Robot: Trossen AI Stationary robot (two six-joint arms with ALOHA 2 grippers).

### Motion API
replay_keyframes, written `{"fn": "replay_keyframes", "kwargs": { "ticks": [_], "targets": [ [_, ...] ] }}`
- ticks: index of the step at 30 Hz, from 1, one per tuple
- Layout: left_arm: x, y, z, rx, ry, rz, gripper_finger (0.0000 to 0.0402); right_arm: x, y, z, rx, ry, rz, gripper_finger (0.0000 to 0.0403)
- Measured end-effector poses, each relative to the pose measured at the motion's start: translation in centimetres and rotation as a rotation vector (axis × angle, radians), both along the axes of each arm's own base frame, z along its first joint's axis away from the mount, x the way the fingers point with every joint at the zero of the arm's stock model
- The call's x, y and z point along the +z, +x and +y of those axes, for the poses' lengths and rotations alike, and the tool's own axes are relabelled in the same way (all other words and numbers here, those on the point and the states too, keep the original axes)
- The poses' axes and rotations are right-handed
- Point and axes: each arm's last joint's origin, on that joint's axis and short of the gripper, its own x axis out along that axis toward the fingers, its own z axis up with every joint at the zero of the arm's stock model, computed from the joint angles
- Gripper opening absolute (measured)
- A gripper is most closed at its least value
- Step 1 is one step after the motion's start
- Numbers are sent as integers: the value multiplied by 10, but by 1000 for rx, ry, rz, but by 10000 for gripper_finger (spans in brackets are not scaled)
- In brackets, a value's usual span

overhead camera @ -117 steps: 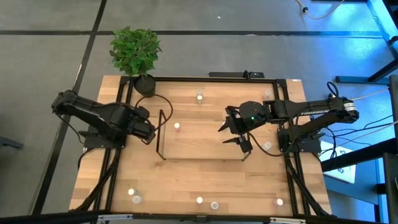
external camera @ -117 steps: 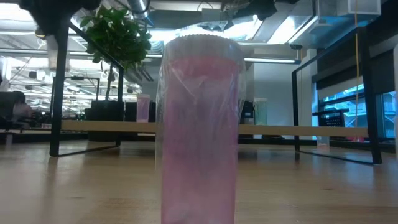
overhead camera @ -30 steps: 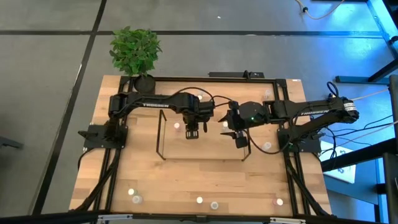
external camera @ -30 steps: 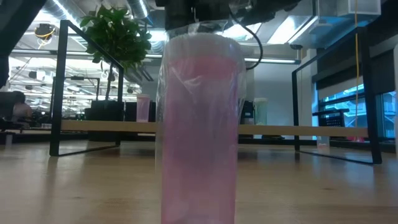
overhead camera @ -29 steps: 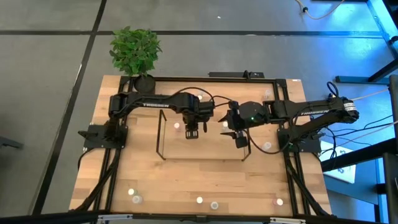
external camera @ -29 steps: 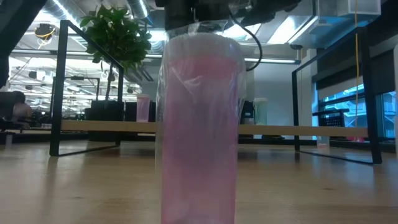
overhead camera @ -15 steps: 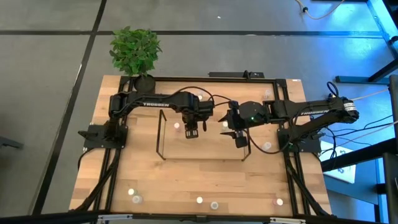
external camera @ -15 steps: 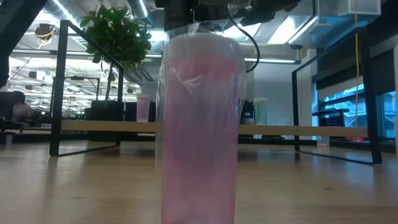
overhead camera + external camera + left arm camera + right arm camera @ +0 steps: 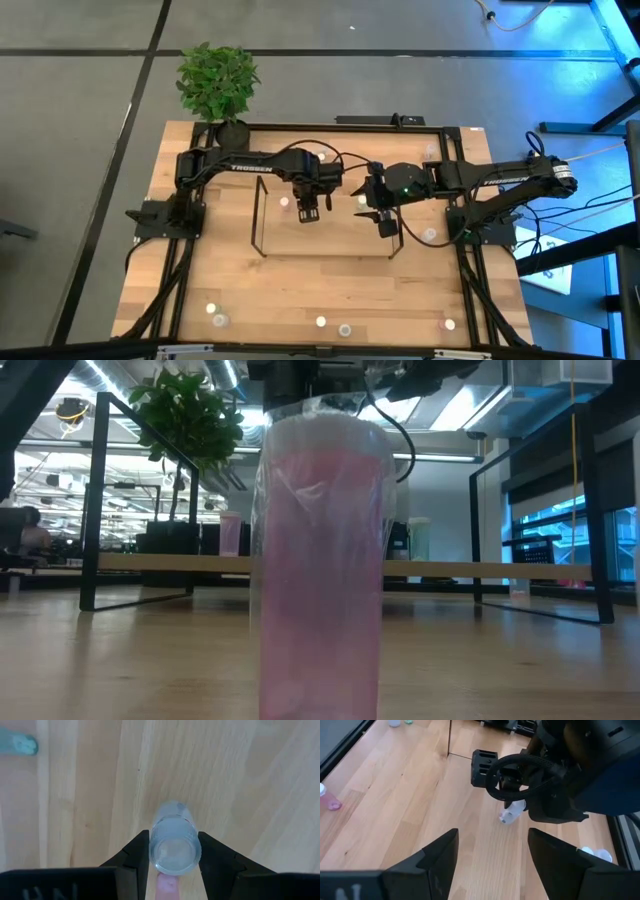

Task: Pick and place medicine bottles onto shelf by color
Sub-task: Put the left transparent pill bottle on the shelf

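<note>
From my station, the bottle that matters is a small clear-grey medicine bottle (image 9: 174, 839) with a pale top, seen end-on in the left wrist view, standing over the light wood with a pink patch just under it. In the right wrist view the same bottle (image 9: 513, 812) hangs tilted just above the board.

The left arm reaches from its base at the table's left across to the middle, and my left gripper (image 9: 309, 210) points down over the shelf (image 9: 262, 232), its 2 fingers (image 9: 134, 855) clamped on that bottle's sides. A pink bottle (image 9: 284, 204) sits on the shelf board just beside the gripper.

The right arm stretches in from the right edge, and my right gripper (image 9: 384, 222) hovers over the right part of the shelf, jaws apart and holding nothing, close to the left gripper but not touching it.

On the table (image 9: 200, 280), loose bottles stand along the near edge (image 9: 320, 322), well apart from the shelf, and 2 near the far edge (image 9: 321, 155). The low view is filled by 1 pink bottle (image 9: 322, 570) right at the lens.

A potted plant (image 9: 219, 85) stands at the far left corner.
</note>
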Motion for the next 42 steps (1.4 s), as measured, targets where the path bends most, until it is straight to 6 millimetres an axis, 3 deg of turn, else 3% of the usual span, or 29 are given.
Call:
{"fn": "replay_keyframes", "kwargs": {
  "ticks": [13, 29, 42],
  "targets": [
    [0, 1, 0, -9, -1, -7, 124, 0, 0, 0, 0, 0, 0, 242],
    [0, 1, 0, -9, 4, -13, 161, 0, 0, 0, 0, 0, 0, 242],
    [0, 1, 0, -8, 12, -12, 241, 0, 0, 0, -1, 0, 1, 242]
  ]
}}
